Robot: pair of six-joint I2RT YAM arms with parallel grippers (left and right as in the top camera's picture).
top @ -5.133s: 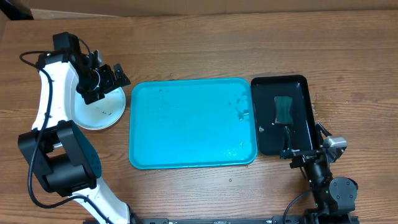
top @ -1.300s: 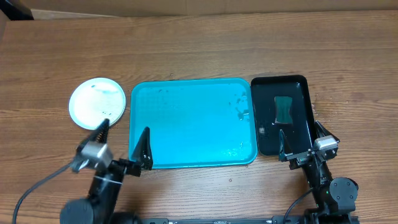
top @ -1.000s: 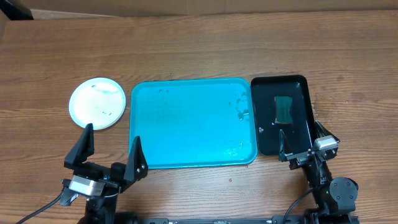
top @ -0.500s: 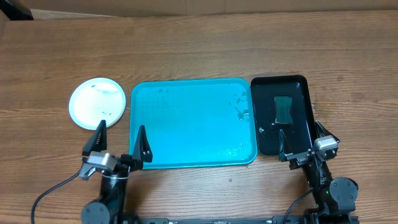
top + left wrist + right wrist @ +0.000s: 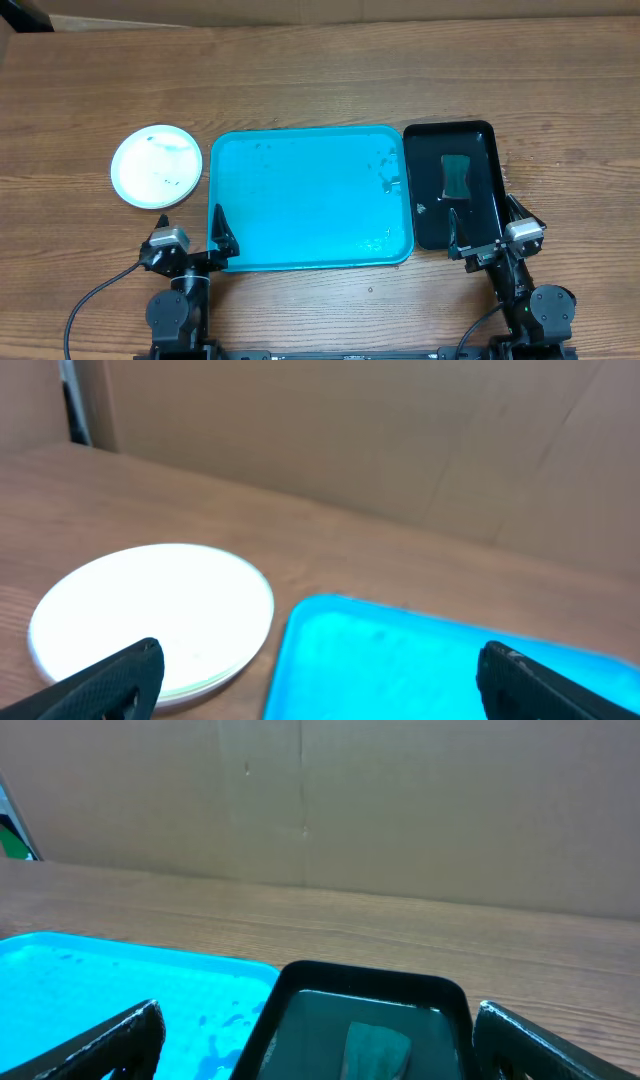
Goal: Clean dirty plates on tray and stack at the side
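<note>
The plates (image 5: 156, 180) sit as one low stack on the bare table (image 5: 320, 80), toward its left edge and just beside the left rim of the tray (image 5: 300, 200), not on it. The top one is white, round, smooth plastic with a shallow lip. A few faint marks show on its face, so one risk is that it does not pass as clean. I cannot count how many lie under it, though the left wrist view shows a layered edge.

The left claw (image 5: 190, 225) is spread wide and empty, raised near the front edge of the table, just in front of the stack and the tray's front left corner. A careless sweep from there could clip the light, slick stack and slide it or knock a plate off.

The tray is a glossy turquoise rectangle with rounded corners and a raised rim. It fills the middle of the table and carries no plates. Specks toward its right side look like droplets.

Close against its right rim lies a narrow black tray (image 5: 424, 160) holding a dark green sponge (image 5: 457, 176). The right claw (image 5: 482, 215), also spread and empty, hangs at that tray's front end. Reaching forward, it could catch the rim.
</note>
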